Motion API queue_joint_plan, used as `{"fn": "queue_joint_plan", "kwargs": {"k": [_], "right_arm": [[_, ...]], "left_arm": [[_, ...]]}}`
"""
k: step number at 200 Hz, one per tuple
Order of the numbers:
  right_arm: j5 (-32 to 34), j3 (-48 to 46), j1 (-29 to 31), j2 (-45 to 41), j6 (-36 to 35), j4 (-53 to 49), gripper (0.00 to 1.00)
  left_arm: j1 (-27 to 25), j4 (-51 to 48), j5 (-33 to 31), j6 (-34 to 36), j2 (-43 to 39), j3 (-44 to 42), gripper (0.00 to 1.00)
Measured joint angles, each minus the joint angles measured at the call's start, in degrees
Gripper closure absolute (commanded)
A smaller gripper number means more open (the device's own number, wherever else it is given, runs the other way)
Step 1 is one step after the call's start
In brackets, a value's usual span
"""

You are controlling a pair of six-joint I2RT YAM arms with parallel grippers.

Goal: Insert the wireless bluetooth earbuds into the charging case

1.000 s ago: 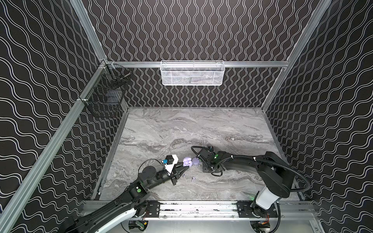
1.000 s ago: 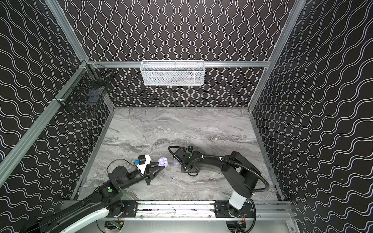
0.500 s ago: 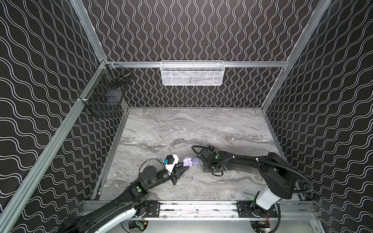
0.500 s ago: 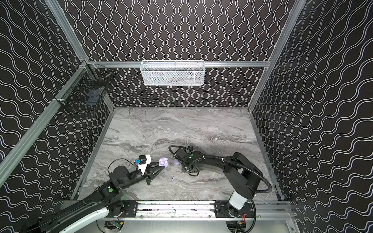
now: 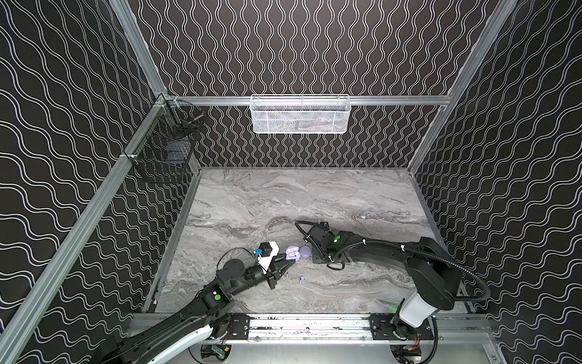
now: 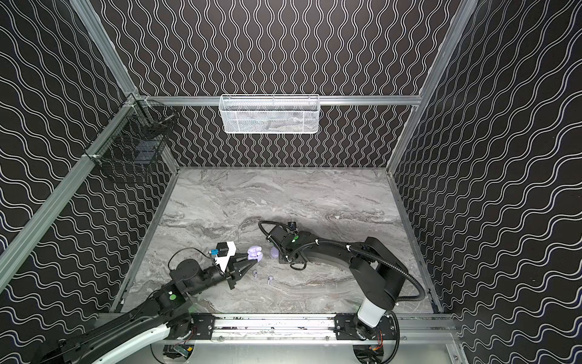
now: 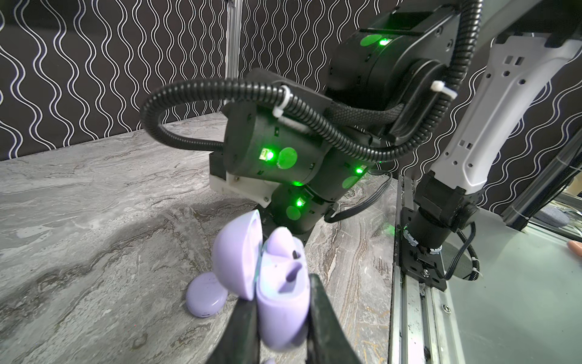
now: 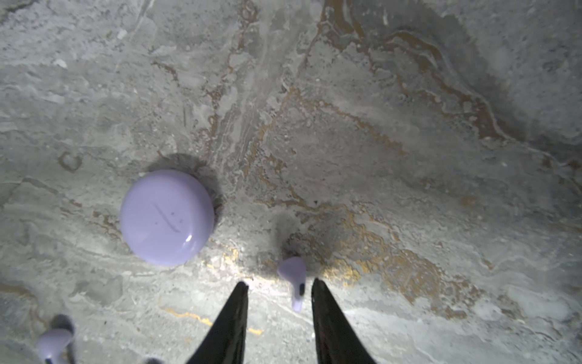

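The left tool [image 7: 279,288] pinches the case [image 7: 267,315]; the spread right tool [image 8: 279,282] straddles a light, slippery-looking earbud [image 8: 294,277]: grip its stem.

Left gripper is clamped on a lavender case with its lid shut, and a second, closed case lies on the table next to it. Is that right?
Not quite. The left wrist view shows the held case in the left gripper with its lid swung open, not shut. The rest holds: the jaws are clamped on it, and a second case, closed, lies on the table next to it.
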Motion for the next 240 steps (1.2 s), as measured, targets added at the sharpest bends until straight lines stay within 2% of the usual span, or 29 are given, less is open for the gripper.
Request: {"fn": "queue_joint_plan", "kwargs": {"k": [240], "right_arm": [[-0.5,0.9,-1.4,4.8,-1.0,-0.6,0.69]], "left_arm": [[0.0,0.0,0.0,0.0,0.6,0.0,1.0]]}}
